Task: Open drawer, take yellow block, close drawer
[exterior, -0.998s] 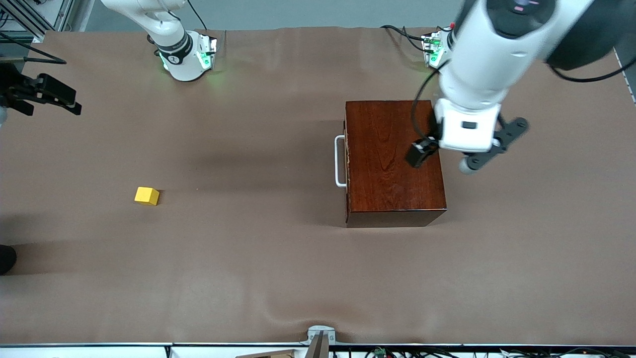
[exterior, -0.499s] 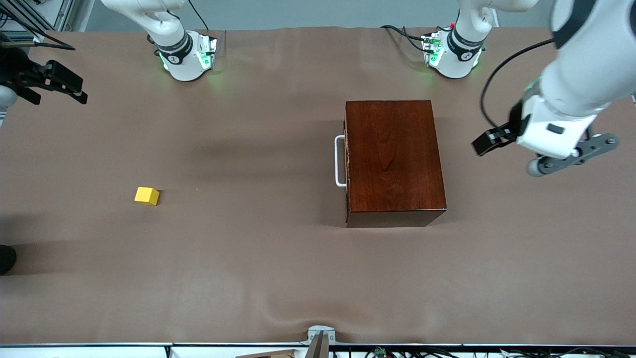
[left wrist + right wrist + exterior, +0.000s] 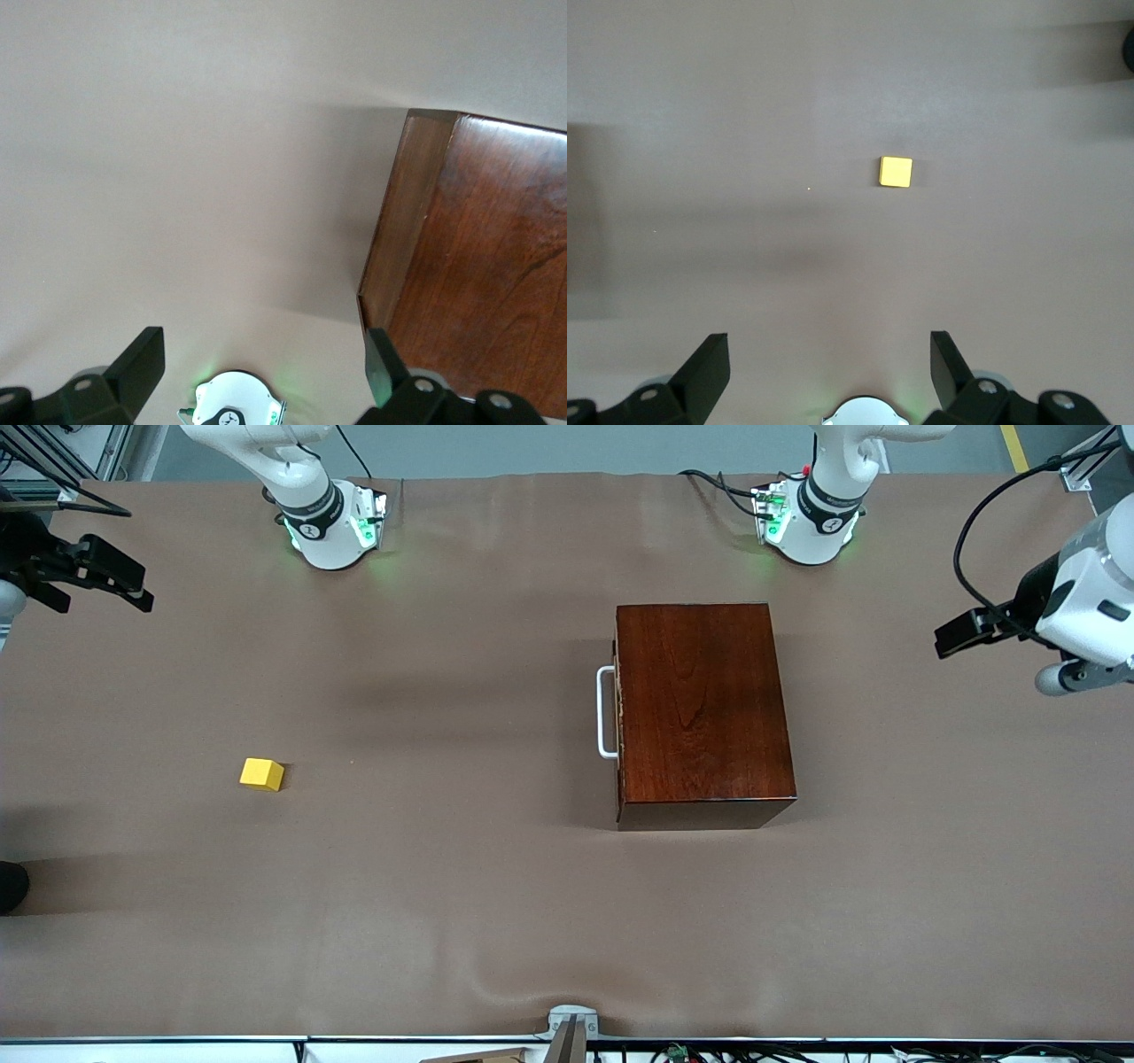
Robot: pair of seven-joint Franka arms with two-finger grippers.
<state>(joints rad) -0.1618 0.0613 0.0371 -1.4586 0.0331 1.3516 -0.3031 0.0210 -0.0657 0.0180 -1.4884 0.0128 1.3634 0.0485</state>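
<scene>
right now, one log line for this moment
drawer: shut | block: on table, right arm's end | left pincer: open, beside box | right pincer: open, above block

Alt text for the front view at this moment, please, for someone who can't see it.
A closed drawer with a white handle sits in a mahogany box; the yellow block lies on the brown table toward the right arm's end. The open left gripper and right gripper hang over the table's ends, both empty.

drawer (image 3: 617,713): shut flush in mahogany box, white U-handle, right of frame centre.
yellow block (image 3: 262,774): small plain cube, flat on worktop, left-centre of frame, well apart from drawer.
</scene>
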